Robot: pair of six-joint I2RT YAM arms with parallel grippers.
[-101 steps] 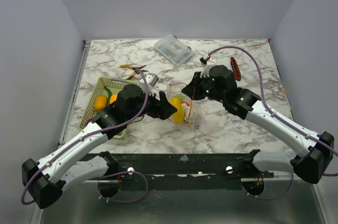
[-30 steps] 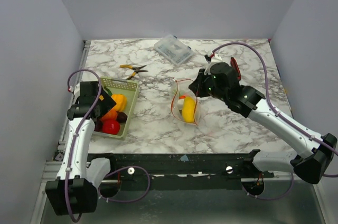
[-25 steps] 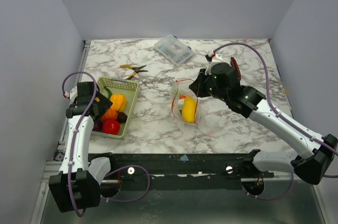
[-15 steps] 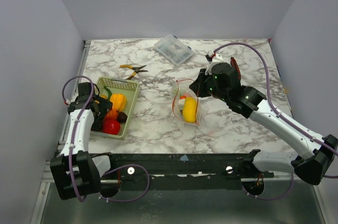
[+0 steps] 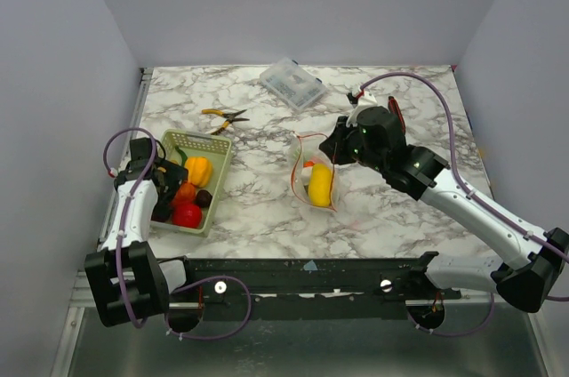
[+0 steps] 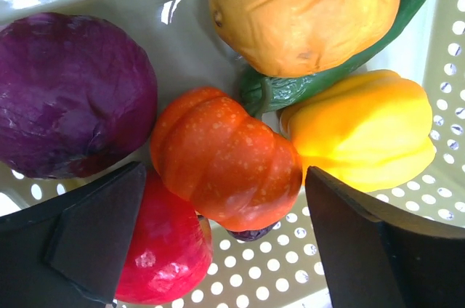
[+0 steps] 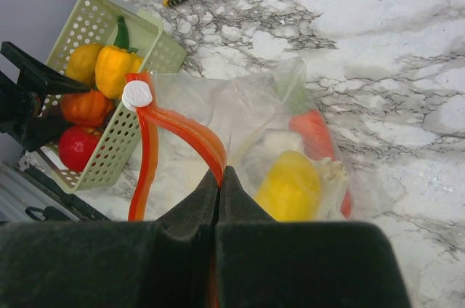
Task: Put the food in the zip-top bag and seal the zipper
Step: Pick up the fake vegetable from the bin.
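The clear zip-top bag [image 5: 311, 180] stands mouth-up at the table's middle, holding a yellow lemon [image 7: 290, 184], an orange carrot [image 7: 314, 132] and white garlic [image 7: 330, 177]. My right gripper [image 7: 220, 170] is shut on the red-orange zipper [image 7: 182, 130] and holds the mouth up; the white slider [image 7: 136, 95] sits at the strip's far end. My left gripper [image 6: 224, 177] hangs open inside the green basket [image 6: 276, 279], its fingers either side of an orange pumpkin [image 6: 225, 166]. A red tomato [image 6: 163, 250], purple cabbage [image 6: 69, 94], yellow pepper [image 6: 360, 134] and an orange fruit [image 6: 305, 10] lie around it.
The basket [image 5: 218, 141] sits at the table's left edge. Yellow-handled pliers [image 5: 224, 115] lie behind it. A clear lidded box [image 5: 292, 84] stands at the back. A dark-red utility knife [image 5: 397, 115] lies behind my right arm.
My left arm has left the bag, swung back over the basket and come down among the food, jaws slightly wider. My right gripper keeps its hold on the zipper.
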